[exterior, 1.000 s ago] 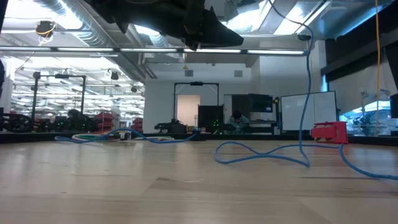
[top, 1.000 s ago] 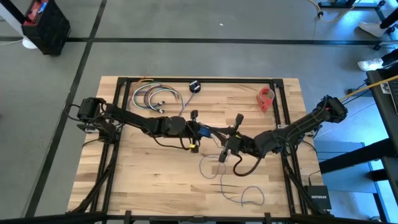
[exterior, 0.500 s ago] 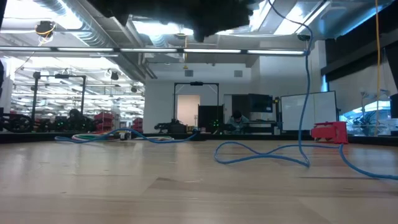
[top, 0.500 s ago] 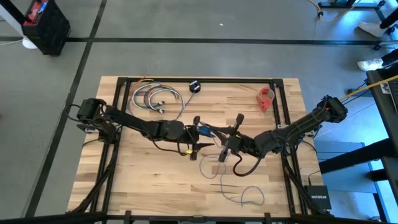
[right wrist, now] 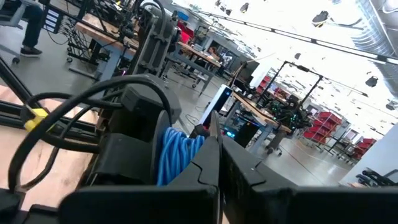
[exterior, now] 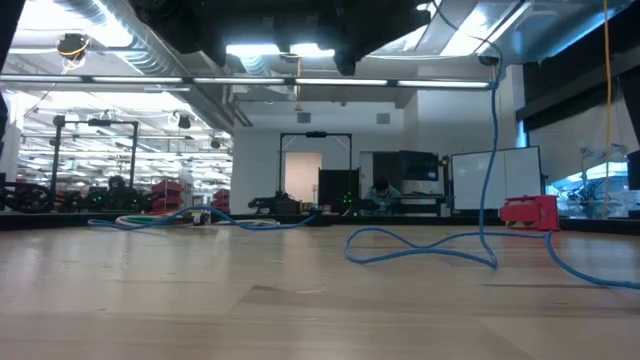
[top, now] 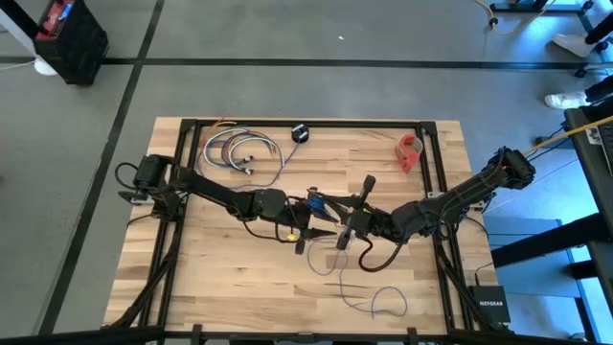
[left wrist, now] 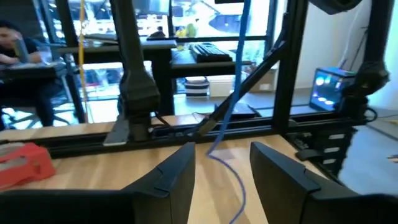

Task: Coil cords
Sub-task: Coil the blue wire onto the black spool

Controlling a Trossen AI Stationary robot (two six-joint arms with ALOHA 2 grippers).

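Wooden table (top: 211, 278) holds multicoloured cables (top: 235, 150), red object (top: 410, 150); left gripper (top: 321, 217) open, right gripper (top: 343, 236) closed on cord (top: 356, 299).

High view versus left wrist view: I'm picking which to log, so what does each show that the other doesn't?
Only the high view shows the black spool, the multicoloured cable bundle and both arms meeting mid-table. Only the left wrist view shows the cord hanging free beyond the left pincer's fingers and a seated person behind the table. Both show the cord and the red object.
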